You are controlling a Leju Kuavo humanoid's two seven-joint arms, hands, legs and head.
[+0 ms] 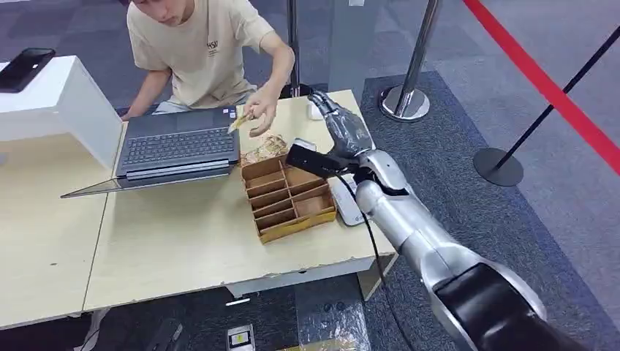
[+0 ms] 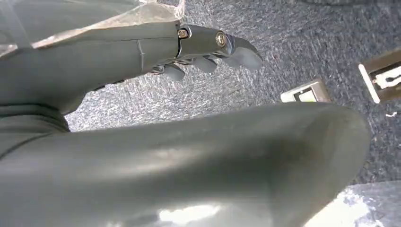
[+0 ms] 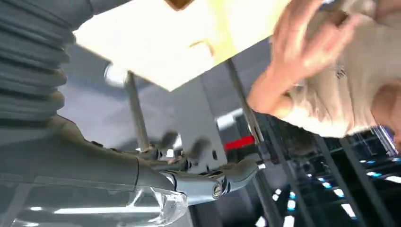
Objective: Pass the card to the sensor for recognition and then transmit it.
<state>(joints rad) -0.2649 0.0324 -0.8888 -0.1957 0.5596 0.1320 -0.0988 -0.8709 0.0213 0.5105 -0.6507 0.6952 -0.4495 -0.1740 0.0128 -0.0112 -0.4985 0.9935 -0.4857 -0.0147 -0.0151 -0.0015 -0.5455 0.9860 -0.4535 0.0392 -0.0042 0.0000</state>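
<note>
Head view: the right hand [image 1: 343,126] hangs over the table's far right, fingers spread, holding nothing. Up and left of it, a person's hand [image 1: 261,111] holds the card [image 1: 240,121]. Left hand [image 2: 208,49] hangs low, fingers loosely bent, empty

A person in a beige T-shirt [image 1: 201,51] is seated at the far side of a pale wooden bench [image 1: 168,241], where an open laptop [image 1: 178,146] is set. Just beside the laptop, a brown compartmented cardboard tray [image 1: 286,197] is placed. A black phone [image 1: 26,68] is laid on a white stand [image 1: 62,102] at the left. Chrome stanchions [image 1: 409,88] linked by a red belt [image 1: 541,80] are seen on grey carpet behind.
</note>
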